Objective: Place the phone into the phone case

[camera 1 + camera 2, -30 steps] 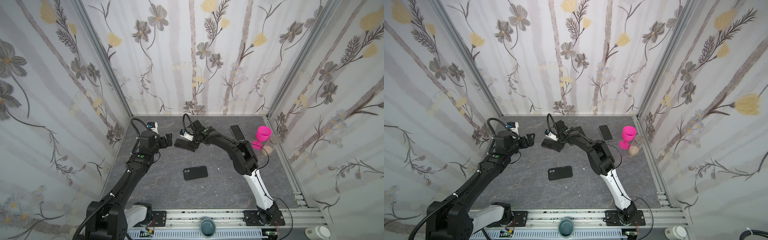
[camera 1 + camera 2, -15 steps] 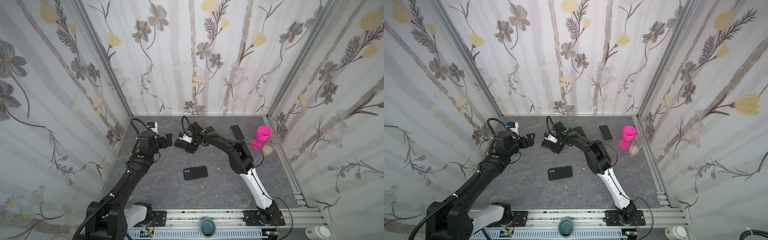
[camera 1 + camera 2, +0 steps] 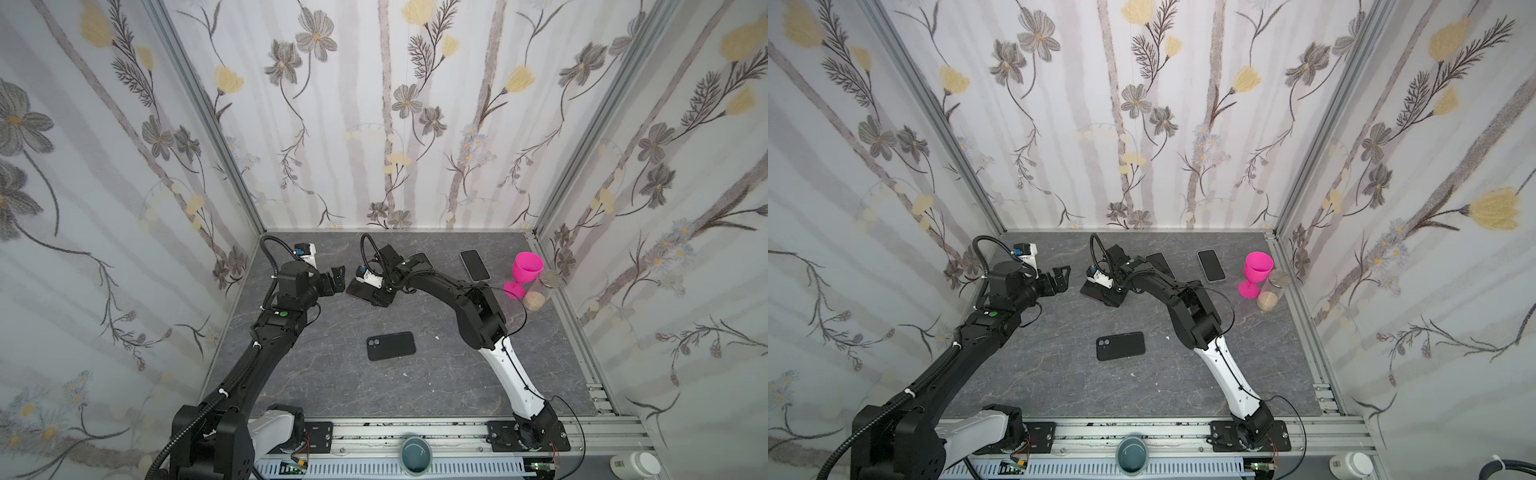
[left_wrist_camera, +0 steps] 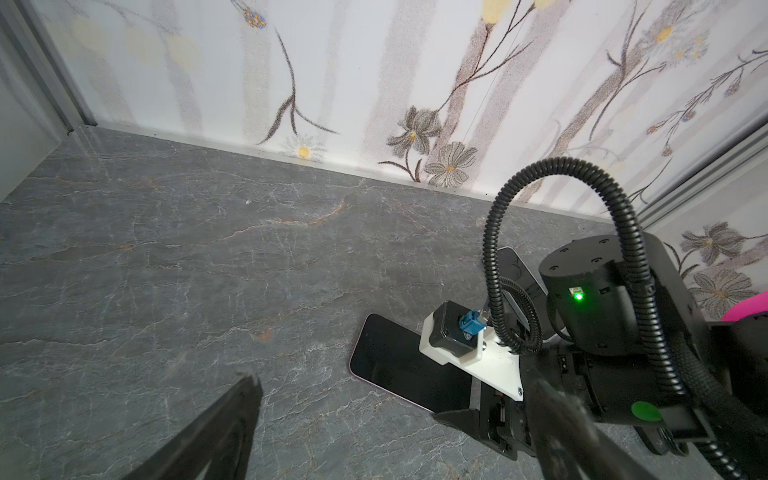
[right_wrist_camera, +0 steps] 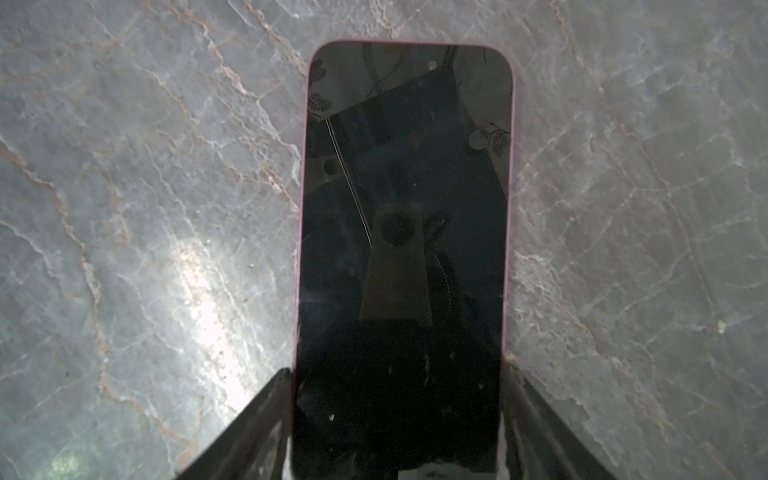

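A phone [image 5: 407, 208] with a dark screen and a pink rim lies flat on the grey table, screen up, at the back middle in both top views [image 3: 356, 289] [image 3: 1090, 289]. My right gripper [image 5: 397, 370] reaches over one end of it, with a finger against each long edge, shut on it [image 3: 374, 296]. The black phone case [image 3: 390, 345] [image 3: 1120, 345], with two camera holes, lies alone mid-table, nearer the front. My left gripper [image 3: 338, 279] [image 4: 395, 384] hovers open just left of the phone, holding nothing.
Another dark phone [image 3: 474, 265] lies at the back right, next to a pink goblet [image 3: 525, 270] and a glass jar [image 3: 540, 291] with sandy contents. A flat dark slab [image 3: 1158, 262] shows under the right arm. Patterned walls close in three sides.
The right gripper's jaws have narrowed onto the phone's long edges and the wrist has sunk slightly toward the table. The left arm has stayed put.
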